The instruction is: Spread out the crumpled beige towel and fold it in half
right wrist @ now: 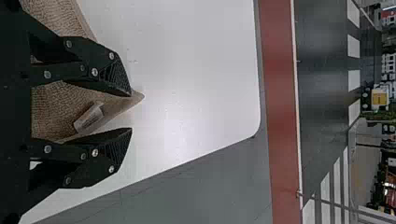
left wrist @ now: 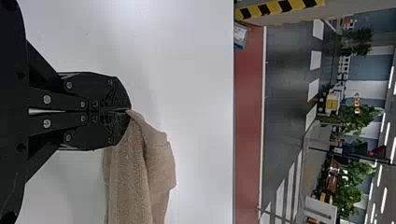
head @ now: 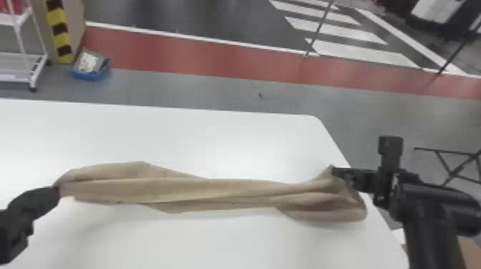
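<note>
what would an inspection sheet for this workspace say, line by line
surface: white table with rounded corners, under the towel
job's things: crumpled beige cloth towel, a long, bunched strip running between the two hands, neither spread flat nor folded in half; small pale label near its right end
clutter: blue plastic bin with things in it, on the floor beyond the table
left hand: shut on a towel corner
right hand: open, towel behind its fingers
cables: nothing seen
surroundings: grey floor, red floor strip
</note>
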